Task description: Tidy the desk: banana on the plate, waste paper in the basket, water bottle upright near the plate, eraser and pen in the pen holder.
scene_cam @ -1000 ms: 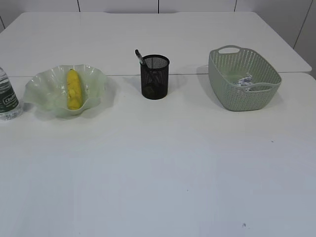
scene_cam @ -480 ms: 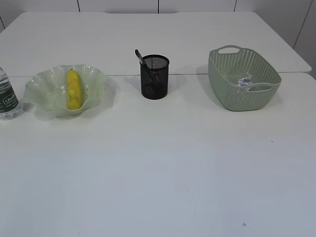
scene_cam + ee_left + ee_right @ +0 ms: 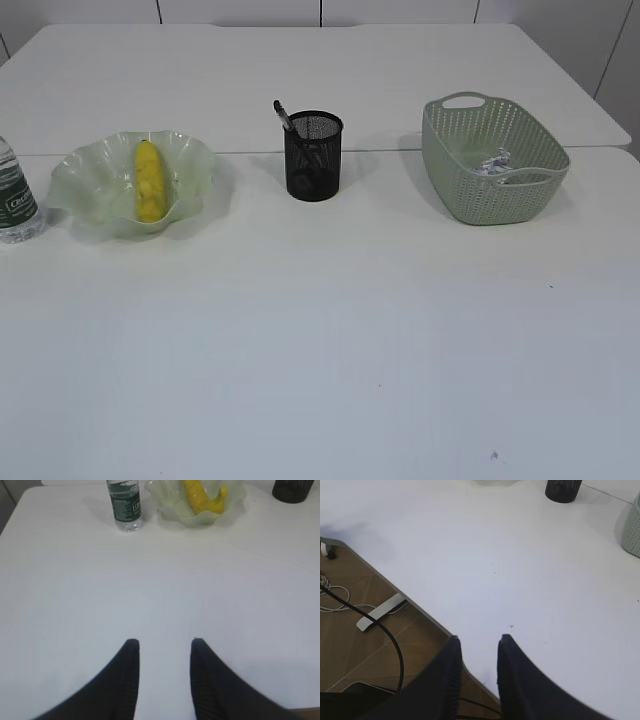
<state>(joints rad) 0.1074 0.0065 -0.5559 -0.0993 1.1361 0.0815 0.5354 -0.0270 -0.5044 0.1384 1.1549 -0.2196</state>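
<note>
The white surface (image 3: 320,330) carries everything, and nothing loose lies on its bare middle. The green basket (image 3: 455,190) sits at the right, with crumpled waste paper (image 3: 495,162) inside it. The wavy green plate (image 3: 190,160) sits at the left, holding the banana (image 3: 149,180) lengthwise. Just beside the plate, at the left edge of the exterior view, the water bottle (image 3: 12,195) stands upright, apart from the plate's rim. Between plate and basket stands the black mesh pen holder (image 3: 313,155), with the pen (image 3: 283,114) poking out of its top. The eraser is probably inside too, but the dark mesh hides it, so I cannot confirm that.

Judged from this layout, the tidying looks finished or nearly so, and the step in hand is parking the arms. The left gripper (image 3: 162,647) hovers well above bare surface near the front edge, fingers spread with nothing between them. The right gripper (image 3: 476,642) hangs over the surface's front corner, fingers also apart and empty.

To do this well, each arm should keep clear of the bottle, which would tip easily, and lift away from the surface rather than sweep across it. A closer look into the holder would settle the eraser question.
</note>
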